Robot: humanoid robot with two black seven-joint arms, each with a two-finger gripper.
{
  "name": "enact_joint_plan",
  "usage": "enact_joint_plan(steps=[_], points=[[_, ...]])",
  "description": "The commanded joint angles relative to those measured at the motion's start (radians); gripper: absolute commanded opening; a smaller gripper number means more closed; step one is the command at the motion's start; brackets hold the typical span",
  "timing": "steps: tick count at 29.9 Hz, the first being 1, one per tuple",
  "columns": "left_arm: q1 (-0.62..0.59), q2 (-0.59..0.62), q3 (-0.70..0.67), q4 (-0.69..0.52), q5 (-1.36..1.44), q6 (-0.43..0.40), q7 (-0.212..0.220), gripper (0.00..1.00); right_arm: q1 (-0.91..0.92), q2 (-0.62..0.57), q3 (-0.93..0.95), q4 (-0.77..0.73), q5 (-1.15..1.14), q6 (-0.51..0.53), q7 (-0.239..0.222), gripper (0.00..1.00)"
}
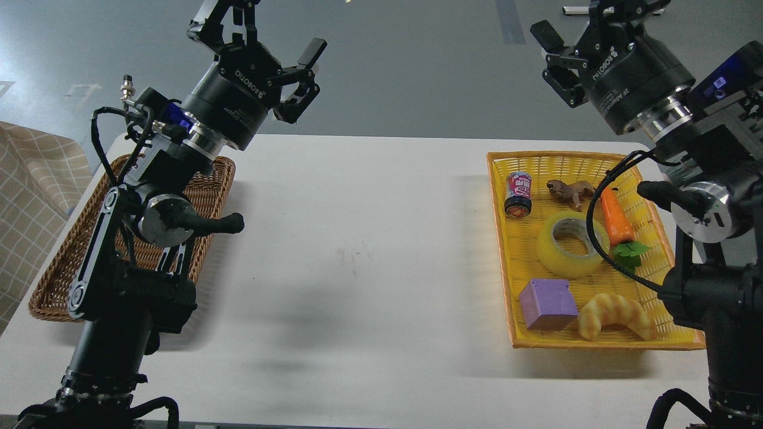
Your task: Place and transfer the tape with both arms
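The tape, a translucent yellow roll with a grey-white core, lies flat in the middle of the yellow tray on the right side of the table. A black cable from my right arm crosses its right edge. Raised well above the table's far left, my left gripper is open with nothing between its fingers. Above and beyond the tray's far edge, my right gripper is open and holds nothing; its upper finger is partly cut off by the frame's top.
The tray also holds a purple cube, a croissant, a toy carrot, a small can and a brown toy animal. A brown wicker basket sits at the left, partly behind my left arm. A white table lies between.
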Motion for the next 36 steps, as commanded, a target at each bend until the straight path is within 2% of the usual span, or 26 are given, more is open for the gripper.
enact_joint_plan(steps=[1, 9, 14, 29, 34, 36], points=[[0.003, 0.011, -0.001, -0.003, 0.0, -0.002, -0.002, 0.98, -0.001, 0.0, -0.013, 0.0, 0.0, 0.0, -0.001, 1.0], [0.009, 0.01, -0.008, -0.001, -0.017, 0.007, -0.001, 0.98, 0.001, 0.0, -0.008, -0.002, 0.0, -0.002, 0.001, 1.0], [0.004, -0.004, -0.007, -0.001, -0.031, 0.052, -0.001, 0.98, 0.001, 0.0, -0.004, 0.014, 0.005, -0.008, -0.001, 1.0], [0.006, 0.017, 0.002, -0.006, -0.101, 0.064, 0.009, 0.98, -0.004, 0.0, -0.007, 0.014, 0.01, -0.011, -0.004, 1.0], [0.007, 0.039, 0.004, -0.006, -0.072, 0.067, -0.005, 0.98, -0.001, 0.0, -0.012, 0.011, 0.01, -0.011, -0.004, 1.0], [0.01, 0.04, 0.004, -0.007, -0.009, 0.066, -0.028, 0.98, -0.002, 0.0, -0.012, 0.009, 0.01, -0.009, -0.004, 1.0]])
